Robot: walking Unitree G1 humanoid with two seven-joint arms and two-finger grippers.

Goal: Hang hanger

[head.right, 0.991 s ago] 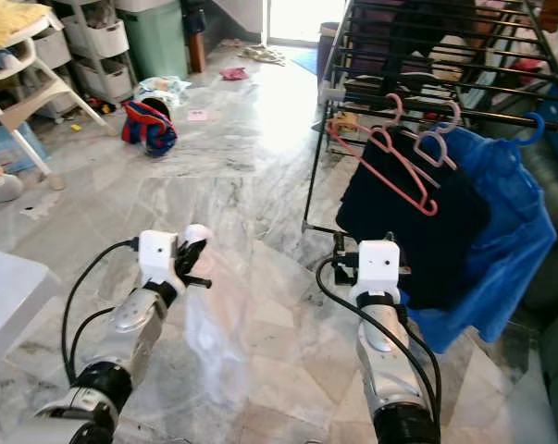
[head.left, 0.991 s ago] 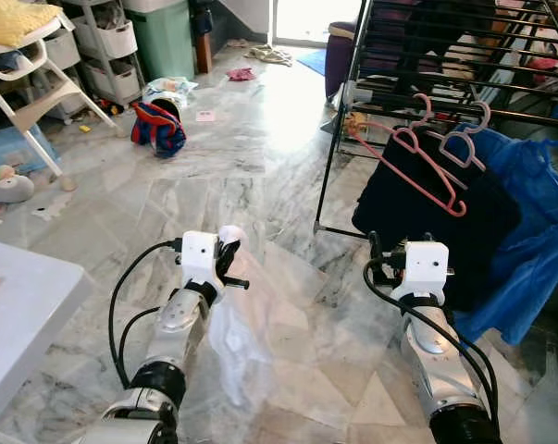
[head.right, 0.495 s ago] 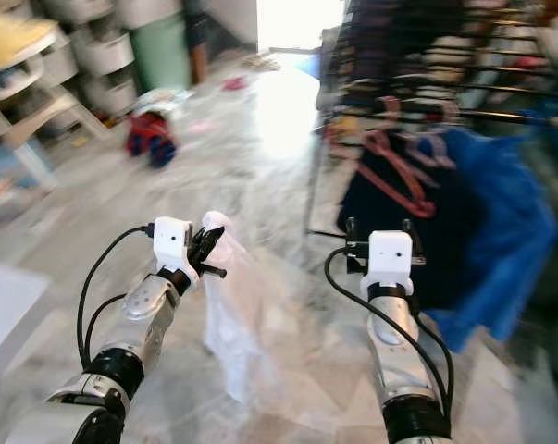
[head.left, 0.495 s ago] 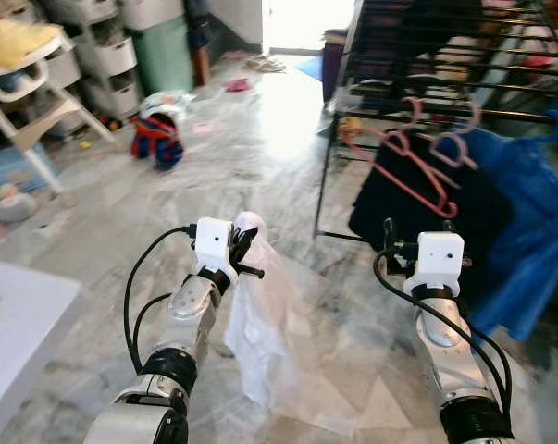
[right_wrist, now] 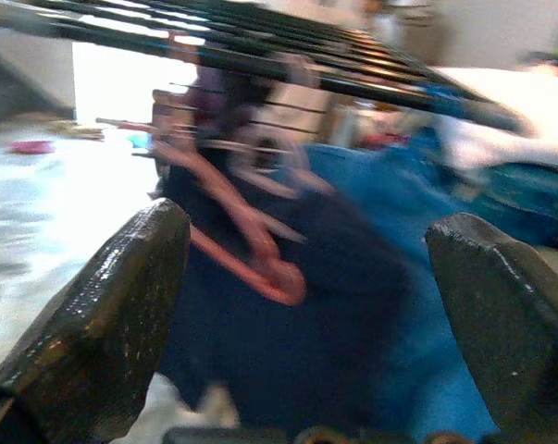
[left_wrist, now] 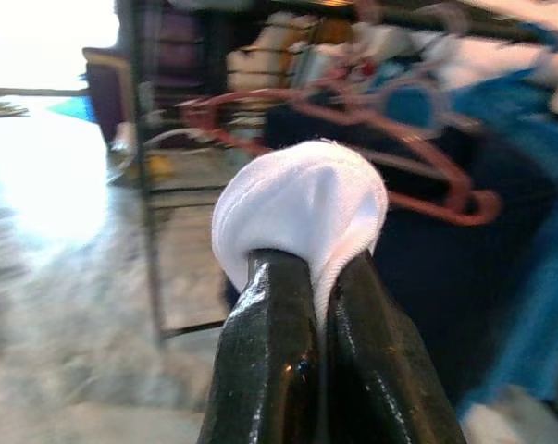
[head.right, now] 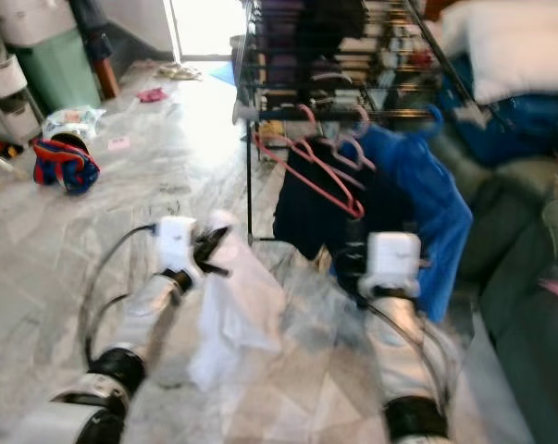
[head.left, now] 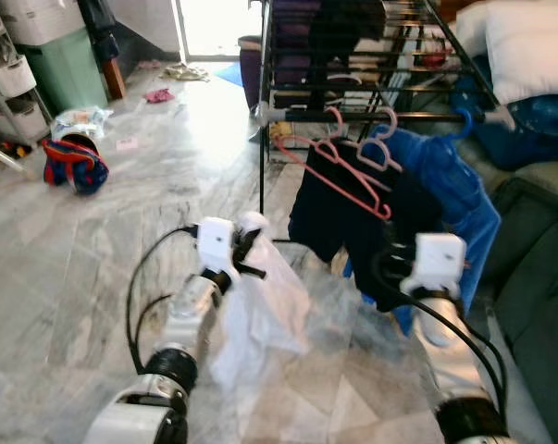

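Change: the camera has swung right and closer to the drying rack (head.left: 353,65) since a second ago, so the high chair and white table have left the head views and a dark sofa (head.left: 538,268) has come in on the right; both arms are held out much as before.
Left gripper: the left gripper (left_wrist: 302,277) is raised left of centre, its two black fingers (left_wrist: 260,361) pinched tight on a fold of white cloth (head.left: 260,314), which hangs down toward the marble floor (head.left: 93,240).
Right gripper: the right gripper (right_wrist: 306,268) is held up on the right, its fingers (right_wrist: 93,324) spread wide with nothing between them, facing the hanging clothes.
Hangers: a red hanger (head.left: 339,171) and a pale pink hanger (head.left: 376,148) hang from the rack's near rail, over a dark navy garment (head.left: 339,231).
Blue garment: a bright blue garment (head.left: 450,199) hangs just right of the navy one, on a blue hook (head.left: 464,120).
Far left: a red-and-blue bag (head.left: 73,165) lies on the floor, with a green bin (head.left: 66,69) beyond it.
Sharpness: the right eye view is blurred.
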